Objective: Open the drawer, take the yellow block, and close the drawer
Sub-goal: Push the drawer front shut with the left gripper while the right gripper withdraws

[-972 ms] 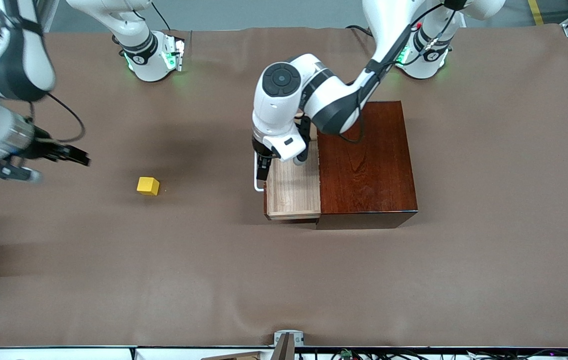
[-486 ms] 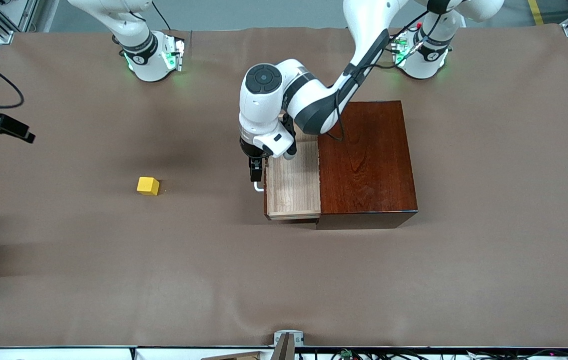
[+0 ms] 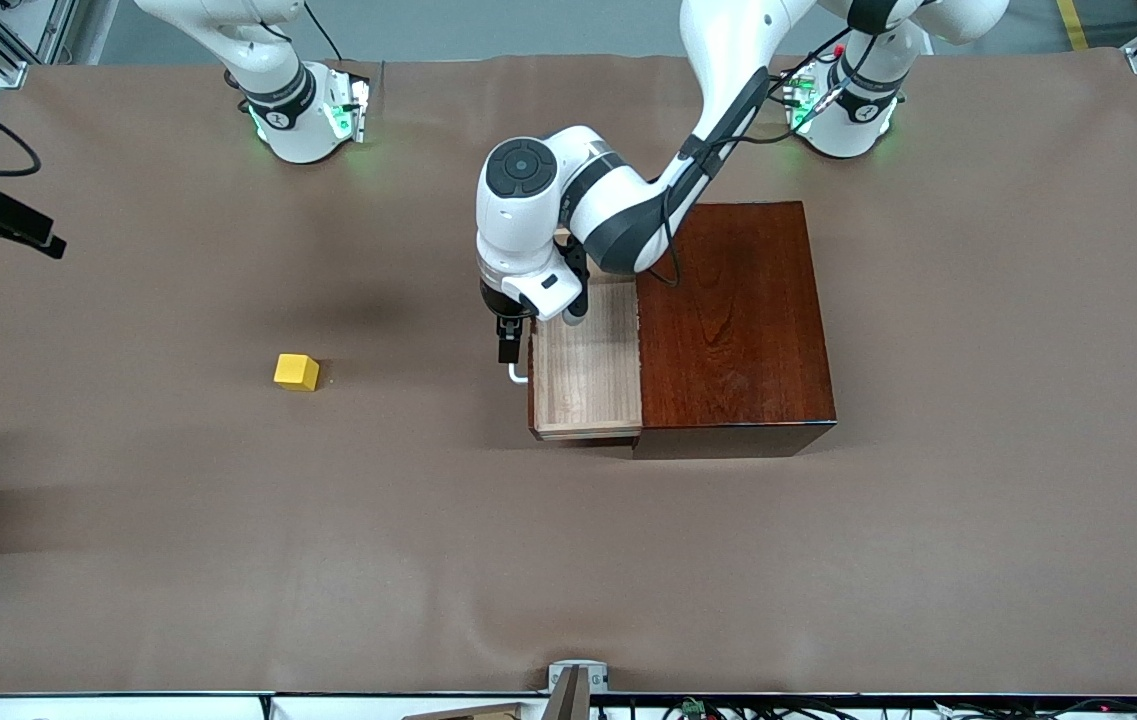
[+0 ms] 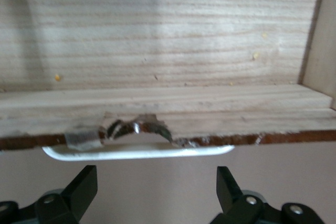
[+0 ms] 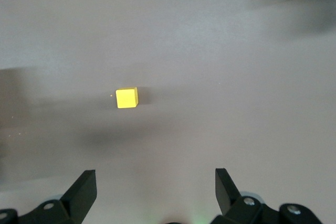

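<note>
Yellow block lies on your worktop, outside the open drawer. Your left pincer, fingers apart, faces the handle lengthwise; push toward the box. Right pincer waits, spread.

Single sliding drawer of a glossy reddish-brown wooden box, pulled open toward the right arm's end of the table; pale wood interior bare, white U-shaped bar handle on its front. Small bright yellow cube resting on the table, well apart from the drawer's front.
</note>
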